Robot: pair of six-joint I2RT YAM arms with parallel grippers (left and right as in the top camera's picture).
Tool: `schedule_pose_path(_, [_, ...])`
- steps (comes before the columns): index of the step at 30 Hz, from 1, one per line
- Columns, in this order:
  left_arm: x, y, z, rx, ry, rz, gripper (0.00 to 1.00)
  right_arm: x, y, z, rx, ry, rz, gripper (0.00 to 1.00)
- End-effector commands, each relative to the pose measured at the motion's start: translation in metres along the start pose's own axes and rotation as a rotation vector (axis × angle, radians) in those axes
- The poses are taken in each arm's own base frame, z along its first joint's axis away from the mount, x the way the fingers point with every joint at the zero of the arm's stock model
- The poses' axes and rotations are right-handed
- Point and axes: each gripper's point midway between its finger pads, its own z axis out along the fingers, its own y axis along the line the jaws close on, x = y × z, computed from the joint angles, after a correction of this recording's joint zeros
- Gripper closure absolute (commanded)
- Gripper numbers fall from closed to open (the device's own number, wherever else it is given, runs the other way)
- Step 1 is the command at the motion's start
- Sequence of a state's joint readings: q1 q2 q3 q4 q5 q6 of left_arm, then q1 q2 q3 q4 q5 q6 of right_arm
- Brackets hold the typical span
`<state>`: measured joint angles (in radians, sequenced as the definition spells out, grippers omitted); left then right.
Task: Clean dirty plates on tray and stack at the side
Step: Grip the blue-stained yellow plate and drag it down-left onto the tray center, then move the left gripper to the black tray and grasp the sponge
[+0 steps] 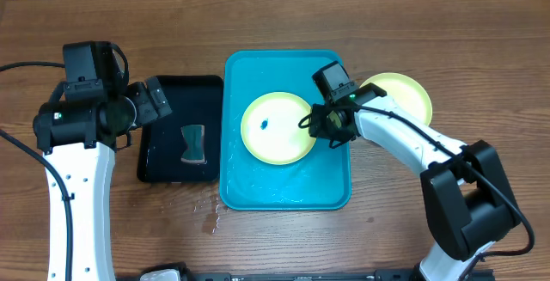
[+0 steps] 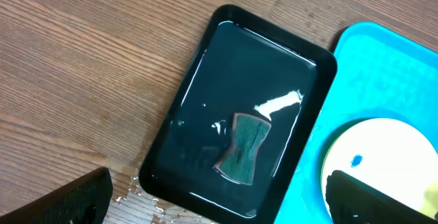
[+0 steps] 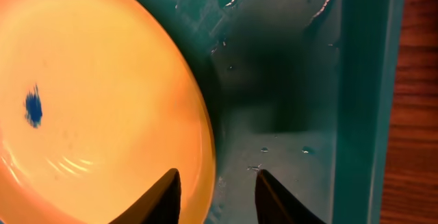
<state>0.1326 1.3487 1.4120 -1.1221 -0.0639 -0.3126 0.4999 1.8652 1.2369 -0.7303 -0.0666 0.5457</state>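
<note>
- Mid-table: turquoise tray (image 1: 288,193), wet floor, used as wash zone, hence the dirty plate inside.
- At its 9 o'clock, just beside: black tray (image 1: 163,88) with shallow water, parking spot for the sponge within left-arm reach.
- About centre of turquoise tray: dirty plate (image 1: 279,139), pale yellow-green, lying flat, not yet cleaned judging by the mark.
- At tray's 2 o'clock, on bare table (image 1: 481,23): side plate (image 1: 406,92), part-hidden by right arm. Probably the stack spot. Anything underneath: cannot tell.
- Over black tray's 10 o'clock edge: left gripper (image 1: 157,100), jaws spread wide, nothing held. Likely staged for the sponge.
- At dirty plate's 3 o'clock rim: right gripper (image 3: 217,183), jaws part-open astride the rim, one finger over plate, other over tray floor, no clamp visible. Likely set to grab or steady the plate.
- Toward black tray's 4 o'clock: sponge (image 1: 194,143), dark, waisted.
- At plate centre's 9 o'clock: blue speck (image 1: 264,125).
- Right wrist only: rim sitting between fingers, hidden overhead under the wrist.
- Left wrist only: water glare in black tray.
- Overhead only: side plate, plus puddle (image 1: 210,216) at tray's 7 o'clock.
</note>
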Motion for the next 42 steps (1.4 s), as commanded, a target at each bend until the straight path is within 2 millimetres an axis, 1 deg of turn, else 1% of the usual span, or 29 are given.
schedule_pose_path(1, [-0.004,-0.002,-0.001,0.008,-0.007,-0.01,0.0,-0.006,-0.001,-0.002,0.062,-0.06,-0.027,0.65])
schedule_pose_path(9, [-0.004,-0.002,-0.001,0.008,-0.007,-0.01,0.0,-0.012,0.005,-0.001,0.041,-0.084,-0.024,0.73])
schedule_pose_path(13, [-0.004,-0.002,-0.001,0.008,-0.007,-0.01,0.0,-0.011,0.005,-0.001,0.041,-0.084,-0.027,0.76])
schedule_pose_path(18, [-0.004,-0.002,-0.001,0.008,-0.007,-0.01,0.0,-0.007,0.0,0.002,0.06,-0.072,-0.034,0.76])
schedule_pose_path(26, [-0.003,-0.003,0.0,0.008,-0.004,-0.007,0.0,-0.006,0.0,0.004,0.063,-0.068,-0.038,0.75])
schedule_pose_path(27, [-0.003,-0.003,0.001,0.007,-0.002,-0.008,0.0,-0.006,-0.001,0.004,0.063,-0.066,-0.038,0.75])
schedule_pose_path(28, [-0.003,-0.003,0.001,0.007,-0.002,-0.008,0.0,-0.005,-0.001,0.005,0.064,-0.064,-0.037,0.71])
schedule_pose_path(29, [-0.003,-0.003,0.001,0.007,-0.002,-0.007,0.0,-0.005,-0.001,0.005,0.064,-0.064,-0.037,0.7])
schedule_pose_path(38, [-0.003,-0.003,0.001,0.008,-0.002,-0.008,0.0,-0.007,0.002,0.005,0.052,-0.068,-0.037,0.68])
schedule_pose_path(42, [-0.007,-0.015,0.0,0.076,-0.008,-0.078,0.0,-0.006,0.002,0.005,0.053,-0.067,-0.037,0.68])
